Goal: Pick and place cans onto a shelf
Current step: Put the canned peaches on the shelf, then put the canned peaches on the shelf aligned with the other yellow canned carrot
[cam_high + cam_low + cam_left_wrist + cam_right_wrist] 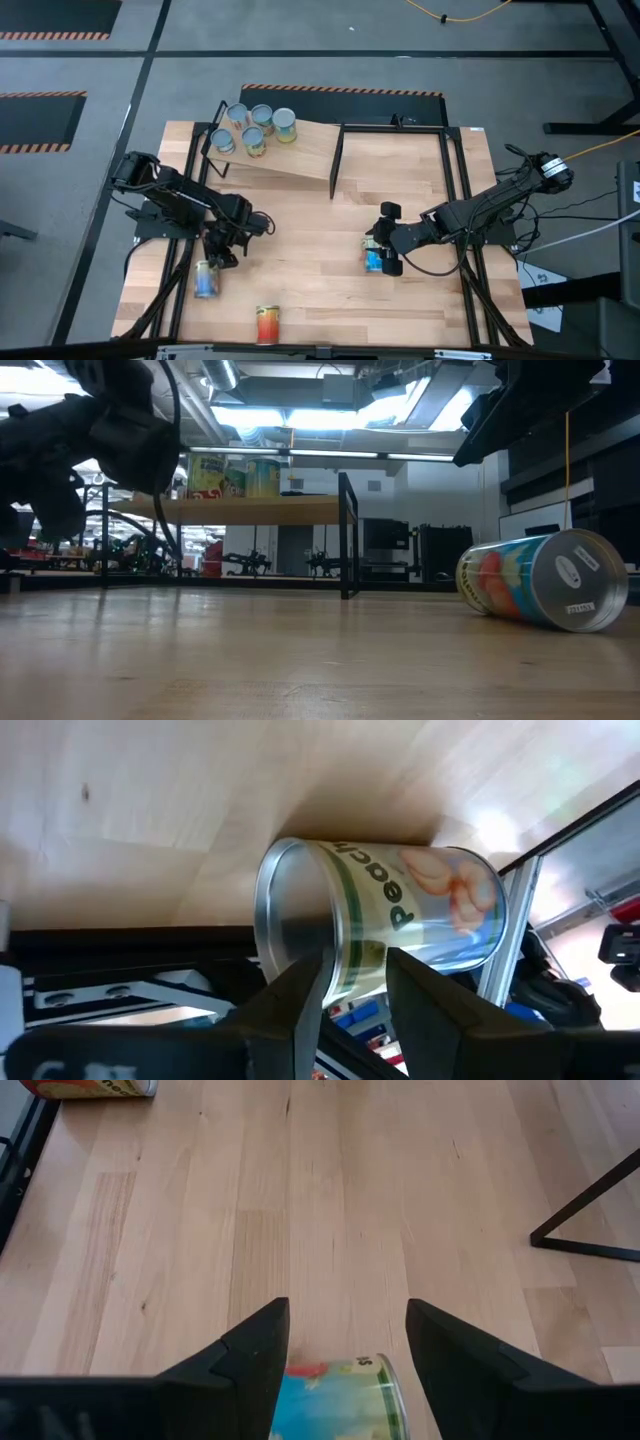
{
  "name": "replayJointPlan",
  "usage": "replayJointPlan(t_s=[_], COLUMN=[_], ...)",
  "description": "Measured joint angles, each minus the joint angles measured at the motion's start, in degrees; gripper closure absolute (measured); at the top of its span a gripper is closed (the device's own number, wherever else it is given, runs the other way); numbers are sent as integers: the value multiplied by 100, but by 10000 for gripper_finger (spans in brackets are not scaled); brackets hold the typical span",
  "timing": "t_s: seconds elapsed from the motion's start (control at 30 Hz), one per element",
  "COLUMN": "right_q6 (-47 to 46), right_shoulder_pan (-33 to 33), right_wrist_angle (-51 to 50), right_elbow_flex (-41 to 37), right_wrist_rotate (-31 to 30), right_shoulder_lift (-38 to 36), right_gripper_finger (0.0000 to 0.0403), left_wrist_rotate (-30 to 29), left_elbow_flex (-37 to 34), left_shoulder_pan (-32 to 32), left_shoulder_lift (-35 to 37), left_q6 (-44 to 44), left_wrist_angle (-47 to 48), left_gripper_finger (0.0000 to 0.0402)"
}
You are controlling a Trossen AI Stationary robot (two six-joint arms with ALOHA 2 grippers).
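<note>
A can with a peach label (207, 278) lies on its side on the table near the left frame rail; it fills the left wrist view (400, 910). My left gripper (225, 248) hovers just beside and above it, with a narrow gap between its fingers (350, 995). A blue-labelled can (374, 260) lies on its side on the table (545, 580). My right gripper (385, 252) is open above it, a finger on either side of it (340, 1345), apart from it. A red-orange can (267, 323) lies near the front edge. Several cans (255, 128) stand on the tilted shelf (300, 150).
The shelf's black upright divider (337, 160) and black frame rails (460, 200) stand on the tabletop. Bare wood lies between the two arms (310, 250). The left arm's body shows at the left of the low view (90, 440).
</note>
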State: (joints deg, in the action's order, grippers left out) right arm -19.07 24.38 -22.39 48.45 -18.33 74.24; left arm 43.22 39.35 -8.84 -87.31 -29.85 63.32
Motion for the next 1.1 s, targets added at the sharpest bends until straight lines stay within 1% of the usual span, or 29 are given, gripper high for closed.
replayJointPlan(t_s=[0.1,0.2,0.53,0.73,0.83,1.1], right_q6=[0,0,2,2,2,4], right_shoulder_pan=[0,0,1,2,0,2], right_wrist_angle=[0,0,0,0,1,0], right_elbow_flex=[0,0,0,0,0,0], right_wrist_rotate=[0,0,0,-2,-1,-2], right_shoulder_lift=[0,0,0,0,0,0], right_gripper_finger=[196,196,196,196,196,196], left_wrist_rotate=[18,19,-23,-45,-50,14], left_elbow_flex=[-33,-39,-39,-39,-39,-39], left_shoulder_pan=[-15,-72,-214,-214,-214,-212], left_shoulder_lift=[0,0,0,0,0,0], left_q6=[0,26,39,40,39,39], left_wrist_angle=[-78,-189,-334,-334,-338,-347], left_gripper_finger=[299,312,395,392,399,400])
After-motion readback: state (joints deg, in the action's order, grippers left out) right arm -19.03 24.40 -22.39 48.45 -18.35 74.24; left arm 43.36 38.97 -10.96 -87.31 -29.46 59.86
